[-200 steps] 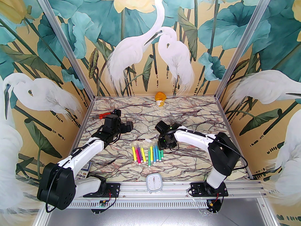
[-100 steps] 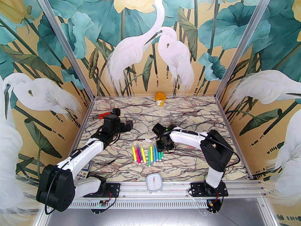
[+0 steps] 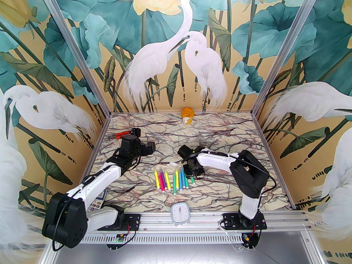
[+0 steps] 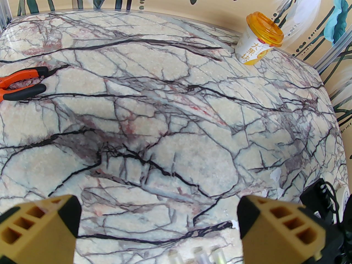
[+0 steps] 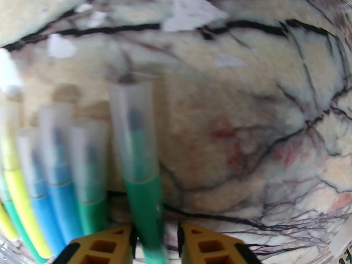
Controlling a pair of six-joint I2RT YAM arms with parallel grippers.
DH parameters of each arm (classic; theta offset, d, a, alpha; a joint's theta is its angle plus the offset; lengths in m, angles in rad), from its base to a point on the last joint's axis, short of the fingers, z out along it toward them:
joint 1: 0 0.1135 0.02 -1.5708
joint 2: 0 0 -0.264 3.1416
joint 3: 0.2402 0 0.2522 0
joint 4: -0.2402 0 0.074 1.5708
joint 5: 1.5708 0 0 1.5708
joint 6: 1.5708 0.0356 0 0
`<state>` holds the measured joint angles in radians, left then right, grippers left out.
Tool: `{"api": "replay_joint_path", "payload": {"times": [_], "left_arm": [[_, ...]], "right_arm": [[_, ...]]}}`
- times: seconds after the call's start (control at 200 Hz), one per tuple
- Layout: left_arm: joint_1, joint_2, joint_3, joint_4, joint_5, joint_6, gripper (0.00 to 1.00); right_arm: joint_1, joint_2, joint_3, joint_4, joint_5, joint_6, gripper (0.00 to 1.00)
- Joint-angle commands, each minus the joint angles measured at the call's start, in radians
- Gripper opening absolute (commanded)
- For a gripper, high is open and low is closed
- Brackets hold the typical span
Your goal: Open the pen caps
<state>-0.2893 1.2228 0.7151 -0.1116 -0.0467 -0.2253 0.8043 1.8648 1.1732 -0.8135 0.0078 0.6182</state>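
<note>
Several pens (image 3: 172,179) lie side by side at mid-table, with yellow, pink, purple, green and blue bodies. My right gripper (image 3: 191,172) is down at the row's right end, open around a green pen (image 3: 192,179) whose tail sticks out toward me. In the right wrist view that green pen (image 5: 144,202) runs between my right gripper (image 5: 155,241) fingers, its clear pen cap (image 5: 132,125) still on. The neighbouring pens' clear caps (image 5: 55,144) are on too, though blurred. My left gripper (image 3: 150,147) hovers left of the row, wide open (image 4: 159,224) with nothing in it.
Orange-handled pliers (image 3: 123,134) lie at the back left, behind the left arm. A yellow-lidded cup (image 3: 187,115) stands at the far wall. A white timer (image 3: 179,210) sits at the near edge, and a calculator (image 3: 97,201) lies under the left arm.
The right arm came down and left onto the row's right end and around the green pen, which now sits skewed out of the row. The left arm barely moved.
</note>
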Motion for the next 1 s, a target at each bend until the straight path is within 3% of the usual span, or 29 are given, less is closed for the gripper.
{"api": "replay_joint_path", "payload": {"times": [0.0, 0.29, 0.53, 0.995], "left_arm": [[-0.005, -0.023, -0.012, 0.023, -0.015, -0.003, 0.99], [-0.005, -0.027, -0.012, 0.022, -0.008, -0.002, 0.99], [-0.005, -0.028, -0.005, 0.011, 0.006, -0.003, 1.00], [-0.005, 0.020, 0.026, 0.028, 0.154, -0.023, 0.98]], "right_arm": [[0.008, 0.037, 0.022, -0.039, 0.063, 0.021, 0.31], [0.021, 0.074, 0.035, -0.042, 0.075, 0.018, 0.31], [0.023, 0.069, 0.023, -0.025, 0.081, 0.009, 0.24], [0.021, -0.131, -0.126, 0.215, 0.003, -0.131, 0.13]]}}
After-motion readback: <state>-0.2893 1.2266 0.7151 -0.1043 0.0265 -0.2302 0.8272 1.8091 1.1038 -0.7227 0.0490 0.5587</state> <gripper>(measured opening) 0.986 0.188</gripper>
